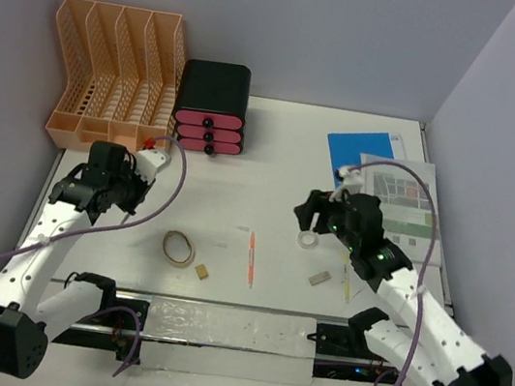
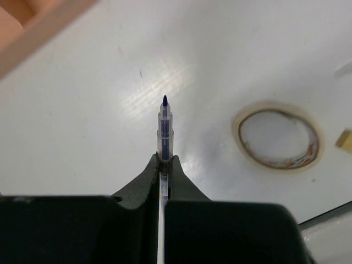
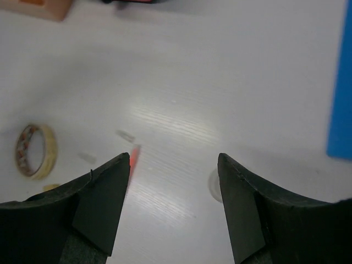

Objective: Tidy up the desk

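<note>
One clear plastic pen (image 2: 164,135) in left hand (image 2: 164,162), tape ring (image 2: 278,164), glossy desk (image 2: 82,110)

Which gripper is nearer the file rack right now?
Left. The left gripper, shut on a pen, hangs just in front of the rack; the right gripper, open, is far across the desk.

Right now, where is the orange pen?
In the top view, the orange pen lies on the desk near the front middle, just right of the tape ring and tan block.
</note>
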Action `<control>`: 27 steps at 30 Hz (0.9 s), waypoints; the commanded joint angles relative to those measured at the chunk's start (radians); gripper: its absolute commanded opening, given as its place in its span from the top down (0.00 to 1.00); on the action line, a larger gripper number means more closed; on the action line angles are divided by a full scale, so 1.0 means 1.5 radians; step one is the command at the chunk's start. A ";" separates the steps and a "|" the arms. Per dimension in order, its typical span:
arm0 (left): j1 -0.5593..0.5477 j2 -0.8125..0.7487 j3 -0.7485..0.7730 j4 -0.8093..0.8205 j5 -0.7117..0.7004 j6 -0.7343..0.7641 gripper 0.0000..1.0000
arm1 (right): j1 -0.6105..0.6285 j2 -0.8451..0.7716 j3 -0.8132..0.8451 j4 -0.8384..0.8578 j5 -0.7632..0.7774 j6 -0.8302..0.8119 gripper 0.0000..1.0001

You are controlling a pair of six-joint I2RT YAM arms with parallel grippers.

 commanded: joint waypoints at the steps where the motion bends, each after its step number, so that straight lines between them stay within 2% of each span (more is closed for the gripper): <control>1: 0.005 -0.017 0.057 0.012 0.099 -0.053 1.00 | 0.119 0.175 0.170 -0.037 0.066 -0.177 0.28; 3: 0.007 -0.027 0.058 0.019 0.099 -0.060 1.00 | 0.155 0.243 0.216 -0.075 0.067 -0.227 0.28; 5: 0.010 -0.045 0.053 0.037 0.078 -0.065 1.00 | 0.195 0.356 0.283 -0.131 0.041 -0.281 0.30; 10: 0.013 -0.093 0.022 0.071 0.033 -0.074 1.00 | 0.219 0.504 0.376 -0.184 0.006 -0.337 0.32; 16: 0.015 -0.105 0.018 0.067 0.039 -0.073 1.00 | 0.263 0.646 0.490 -0.241 0.003 -0.374 0.32; 27: 0.015 -0.110 0.018 0.065 0.038 -0.074 1.00 | 0.271 0.726 0.538 -0.281 -0.018 -0.385 0.35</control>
